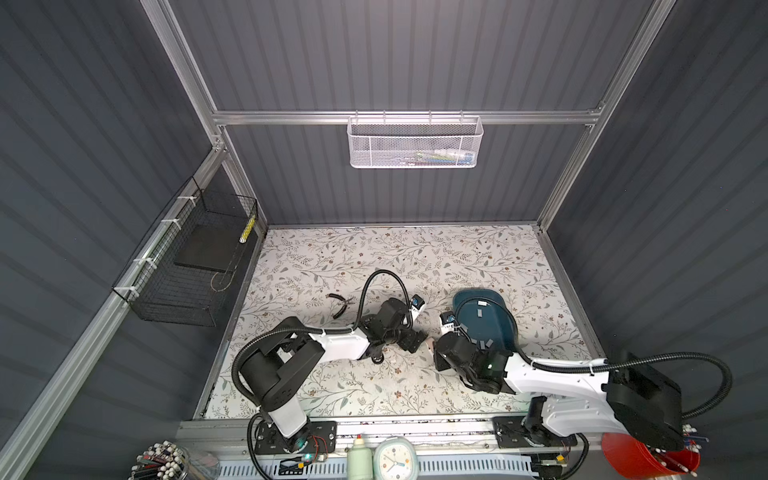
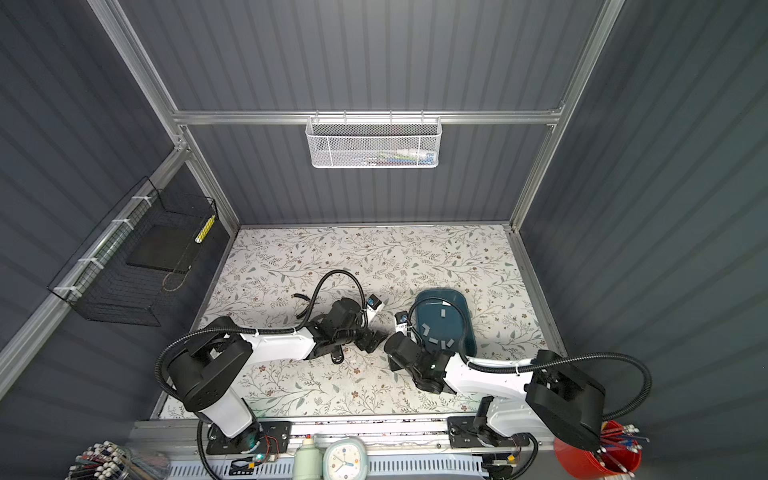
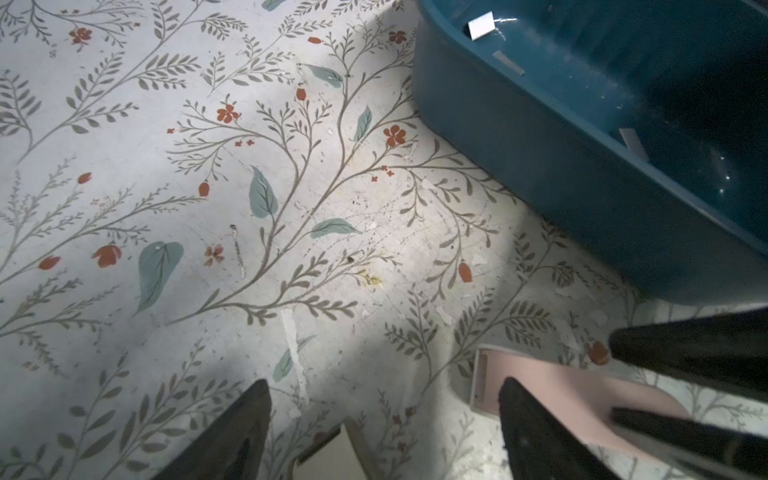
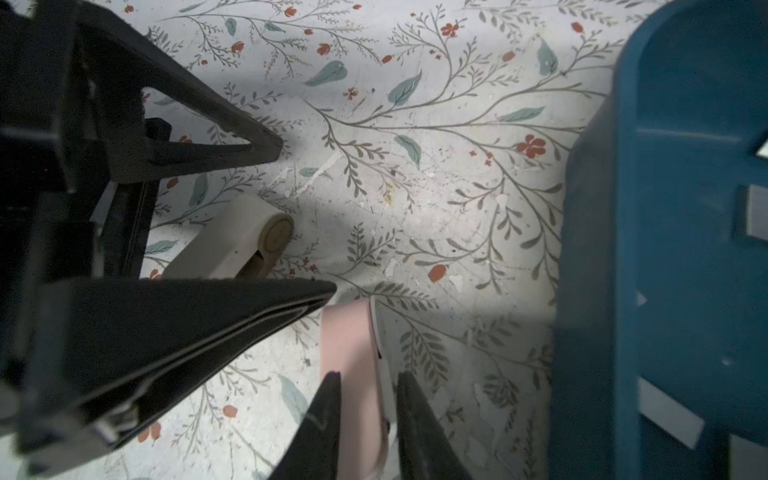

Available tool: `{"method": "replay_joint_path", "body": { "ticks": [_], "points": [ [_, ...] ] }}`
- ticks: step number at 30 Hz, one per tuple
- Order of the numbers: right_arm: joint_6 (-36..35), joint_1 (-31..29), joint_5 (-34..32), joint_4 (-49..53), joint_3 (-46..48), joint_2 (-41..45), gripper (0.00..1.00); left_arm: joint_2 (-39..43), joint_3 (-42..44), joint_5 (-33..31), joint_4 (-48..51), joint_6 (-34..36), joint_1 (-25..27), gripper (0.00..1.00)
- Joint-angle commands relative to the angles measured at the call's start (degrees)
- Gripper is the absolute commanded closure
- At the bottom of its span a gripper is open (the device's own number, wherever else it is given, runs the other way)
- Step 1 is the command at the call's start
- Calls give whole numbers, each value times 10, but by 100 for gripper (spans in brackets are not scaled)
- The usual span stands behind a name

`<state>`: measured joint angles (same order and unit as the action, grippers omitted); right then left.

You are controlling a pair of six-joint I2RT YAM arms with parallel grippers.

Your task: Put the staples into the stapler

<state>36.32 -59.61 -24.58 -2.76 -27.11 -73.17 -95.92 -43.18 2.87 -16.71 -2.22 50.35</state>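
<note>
Right gripper (image 4: 370, 376) pinches pink stapler (image 4: 349, 332) just beside teal tray (image 4: 590, 249), long axis parallel to tray wall, free end pointing along it; left gripper (image 3: 383, 381) spread wide.

Pink stapler (image 4: 349, 332) partly behind jaws

The far half of the tabletop (image 1: 395, 257) is bare, so there is lots of room there. The middle is tight: the left gripper (image 3: 383, 384) and the right gripper (image 4: 368, 378) nearly meet, right beside the blue tray (image 1: 498, 320). Black pliers (image 1: 345, 303) lie on the left side. The front strip is bare too.
</note>
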Motion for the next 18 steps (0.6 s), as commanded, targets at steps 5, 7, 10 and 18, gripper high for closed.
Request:
{"method": "replay_joint_path", "body": {
  "ticks": [5,7,10,18],
  "points": [
    [26,0,11,1,29,-6,74,31,32,-25,-3,23,44,14],
    [30,-1,10,-2,34,-11,74,33,41,-21,-8,23,48,14],
    [34,-1,11,-10,42,-15,74,27,45,-20,-10,22,53,14],
    [49,-2,19,-32,55,-40,75,4,44,-21,-21,17,66,15]
  ]
}}
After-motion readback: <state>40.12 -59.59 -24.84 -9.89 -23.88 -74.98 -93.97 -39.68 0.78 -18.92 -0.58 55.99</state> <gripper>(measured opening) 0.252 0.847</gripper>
